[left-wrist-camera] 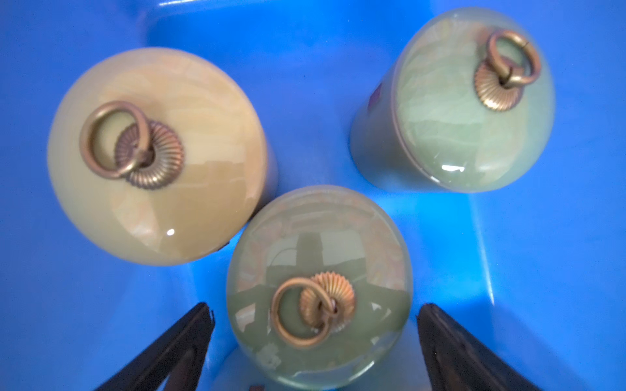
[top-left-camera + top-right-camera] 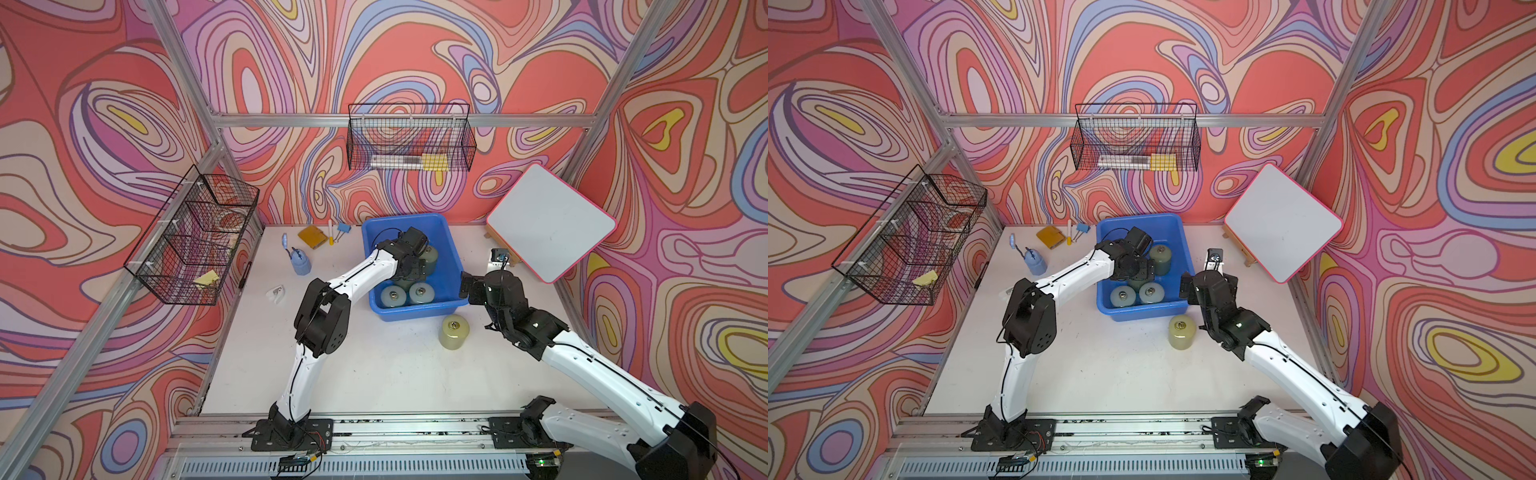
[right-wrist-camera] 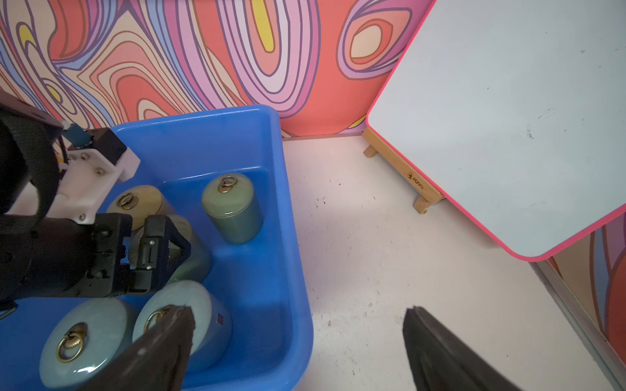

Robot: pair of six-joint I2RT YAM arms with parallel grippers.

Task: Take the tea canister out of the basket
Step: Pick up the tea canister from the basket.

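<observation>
A green-glazed tea canister [image 1: 318, 287] with a brass ring on its lid stands upright in the middle of the blue basket [image 2: 417, 312]. The left wrist view shows the left gripper [image 1: 315, 315] straddling it, jaws wide apart with blue showing on each side, so nothing is clamped. In both top views the wrist mostly hides this canister. A cream canister [image 1: 155, 155] and another green canister [image 1: 474, 101] stand near it. The right wrist view adds two pale canisters [image 3: 88, 338] at the end nearer the robot, and the right gripper [image 3: 299, 316], spread and empty, over the basket's rim. Only the top views show a yellowish canister [image 2: 454, 331] upright on the table [image 2: 374, 374], just outside the basket.
</observation>
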